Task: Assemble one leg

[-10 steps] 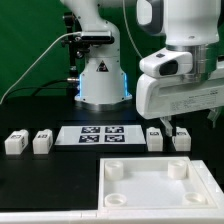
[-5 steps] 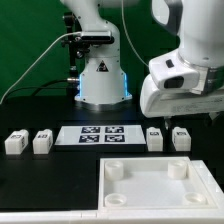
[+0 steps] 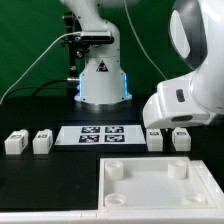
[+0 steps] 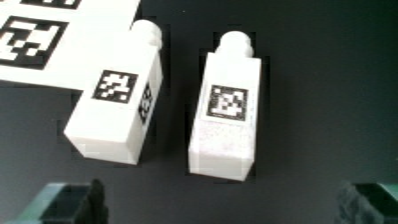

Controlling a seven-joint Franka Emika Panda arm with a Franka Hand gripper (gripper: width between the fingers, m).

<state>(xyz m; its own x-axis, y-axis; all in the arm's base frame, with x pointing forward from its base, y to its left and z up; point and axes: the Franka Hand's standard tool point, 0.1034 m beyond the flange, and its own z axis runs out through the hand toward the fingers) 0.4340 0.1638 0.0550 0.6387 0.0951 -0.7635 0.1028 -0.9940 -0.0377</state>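
Observation:
Four white legs lie on the black table. Two are at the exterior view's left [image 3: 14,143] [image 3: 41,142] and two at its right [image 3: 155,139] [image 3: 181,138]. The wrist view shows the two right legs side by side, each with a tag on its top face: one [image 4: 121,100] beside the marker board, the other [image 4: 231,105] closer to the middle between my jaws. My gripper [image 4: 222,205] is open wide and empty, above these two legs and touching neither. Its fingers [image 4: 71,200] show only as dark tips. In the exterior view they show as dark shapes below the arm's white body.
The marker board [image 3: 100,135] lies between the leg pairs; its corner shows in the wrist view [image 4: 45,35]. The large white panel with round corner sockets [image 3: 160,190] lies at the front. The arm's base [image 3: 100,80] stands behind with cables.
The arm's hand has turned almost in place, still low over the two right legs. No leg has moved.

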